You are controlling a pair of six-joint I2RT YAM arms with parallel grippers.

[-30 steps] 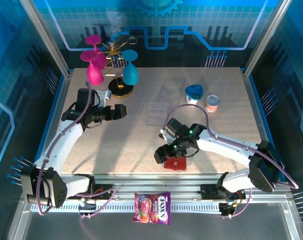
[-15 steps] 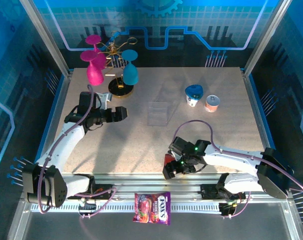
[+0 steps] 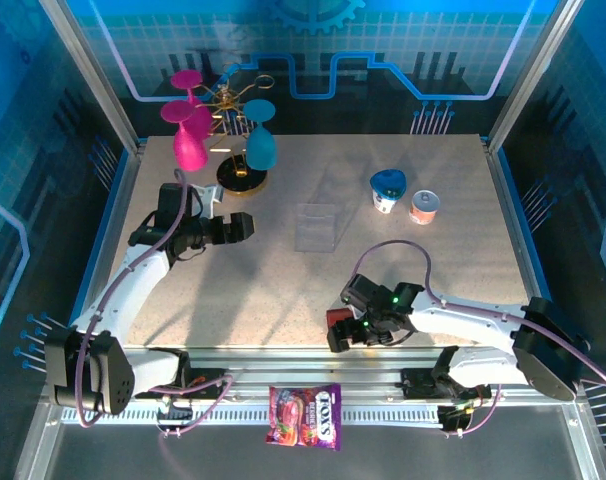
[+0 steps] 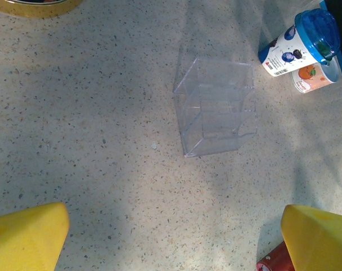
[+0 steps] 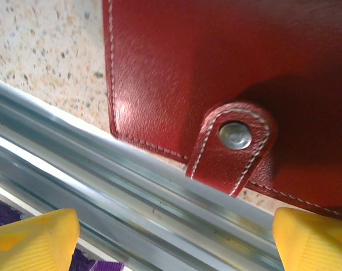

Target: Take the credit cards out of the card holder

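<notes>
1. Red stitched leather card holder lies flat at the near edge of the speckled table, right of centre. In the right wrist view its snap tab is pressed down, stud showing, and the holder is folded shut. The tab end just overhangs the aluminium rail along that edge.
2. Right gripper sits low over the card holder at the near edge. The yellow fingertips are spread wide to either side, with nothing clasped between them.
3. Left gripper hangs above the left half of the table, jaws at full spread and empty; yellow fingertips are at the frame corners.
4. Clear acrylic box stands near the table centre, apart from both grippers.
5. Blue-lidded yogurt cup and orange-labelled cup are just beside each other toward the far right.
6. Gold-based stand with pink and teal goblets is at the far left corner.
7. Colourful candy bag lies off the table, in front of the rail.
</notes>
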